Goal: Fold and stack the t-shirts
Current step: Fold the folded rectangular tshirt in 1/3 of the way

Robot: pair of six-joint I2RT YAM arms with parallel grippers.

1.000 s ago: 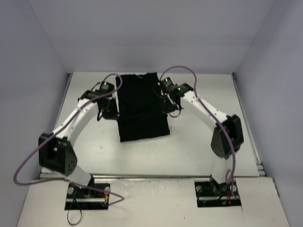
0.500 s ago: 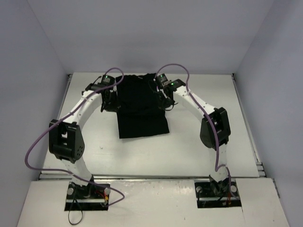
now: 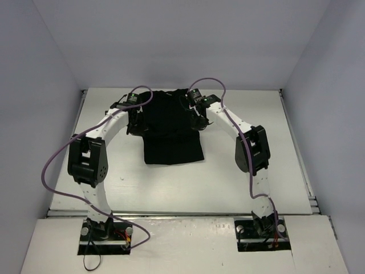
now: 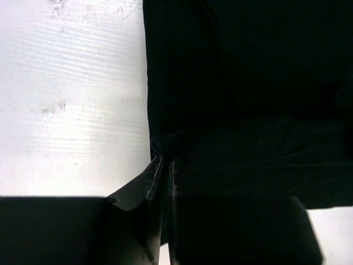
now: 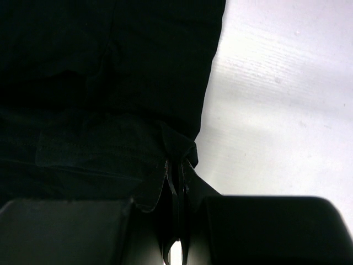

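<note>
Much of the black t-shirt (image 3: 171,134) read as one dark mass. From above, no logo, collar or sleeve could be told apart, and in both wrist views only faint seams and a hem line showed in the dark cloth. In the overhead view the wrist bodies hid the fingertips. The left gripper (image 4: 164,161) was pinched tight on the t-shirt's left edge, with a small pucker of cloth bunched at its tips. The right gripper (image 5: 176,163) was clamped the same way on the right edge, with a similar gathered tuft. The garment lay as a soft, matte, roughly rectangular panel at the far middle of the table (image 3: 239,171). Its far end reached close to the back wall (image 3: 182,45), and its near hem was straight and slightly tilted. The tabletop was smooth, pale and finely ribbed, with a few scuffs. Bare surface lay to the left, right and near side of the cloth, and purple cables (image 3: 54,171) looped off both arms.
</note>
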